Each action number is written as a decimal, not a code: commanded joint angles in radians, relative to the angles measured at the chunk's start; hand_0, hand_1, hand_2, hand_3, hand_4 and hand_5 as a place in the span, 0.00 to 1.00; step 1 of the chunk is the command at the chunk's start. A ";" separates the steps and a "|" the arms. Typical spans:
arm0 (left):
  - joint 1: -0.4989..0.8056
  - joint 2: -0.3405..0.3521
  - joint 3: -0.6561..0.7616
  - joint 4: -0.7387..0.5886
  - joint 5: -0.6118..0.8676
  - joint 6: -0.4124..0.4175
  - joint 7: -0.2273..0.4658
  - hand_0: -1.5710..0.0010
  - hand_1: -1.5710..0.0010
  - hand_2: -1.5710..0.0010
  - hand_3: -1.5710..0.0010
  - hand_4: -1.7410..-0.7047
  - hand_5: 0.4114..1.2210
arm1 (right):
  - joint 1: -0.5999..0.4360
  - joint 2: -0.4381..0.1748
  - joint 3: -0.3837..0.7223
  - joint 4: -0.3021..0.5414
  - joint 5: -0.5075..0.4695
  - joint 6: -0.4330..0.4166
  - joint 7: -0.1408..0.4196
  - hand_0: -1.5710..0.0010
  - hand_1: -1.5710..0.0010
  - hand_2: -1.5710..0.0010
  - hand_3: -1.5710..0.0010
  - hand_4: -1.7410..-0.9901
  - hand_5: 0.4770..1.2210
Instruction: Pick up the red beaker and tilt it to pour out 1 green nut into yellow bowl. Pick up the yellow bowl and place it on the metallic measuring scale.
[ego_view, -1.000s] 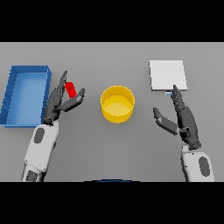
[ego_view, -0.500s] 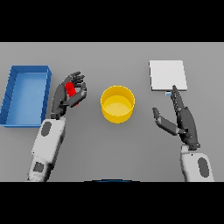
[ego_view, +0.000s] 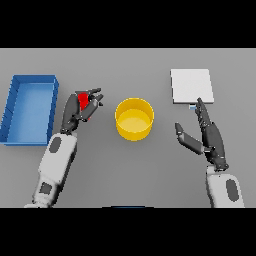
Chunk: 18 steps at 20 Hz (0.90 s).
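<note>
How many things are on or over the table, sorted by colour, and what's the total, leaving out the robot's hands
Red: 1, the red beaker, held in the left hand
Yellow: 1, the yellow bowl
Blue: 1, the blue tray
White/metallic: 1, the measuring scale, just beyond the open right hand
Total: 4

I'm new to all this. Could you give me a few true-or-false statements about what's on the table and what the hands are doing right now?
1. The left hand grips the red beaker. True.
2. The yellow bowl sits on the scale. False: it stands on the grey table, apart from the scale.
3. The right hand holds the bowl. False: it is open and holds nothing.
4. A blue tray lies beyond the left hand, at the table's left side. True.
</note>
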 joint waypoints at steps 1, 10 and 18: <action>0.007 0.001 -0.008 -0.014 -0.009 0.006 0.009 0.05 0.06 0.06 0.10 0.20 0.95 | 0.011 0.000 0.005 -0.015 0.003 0.000 -0.014 1.00 1.00 1.00 1.00 0.60 0.23; 0.004 0.028 -0.052 -0.201 -0.085 0.001 0.114 0.01 0.01 0.01 0.01 0.24 0.99 | 0.012 0.007 0.020 -0.018 0.027 -0.010 -0.008 1.00 1.00 1.00 1.00 0.60 0.25; -0.072 0.120 -0.148 -0.212 -0.165 -0.021 0.235 0.00 0.00 0.00 0.01 0.12 0.90 | 0.017 -0.005 0.016 -0.019 0.022 0.000 0.000 1.00 1.00 1.00 1.00 0.62 0.27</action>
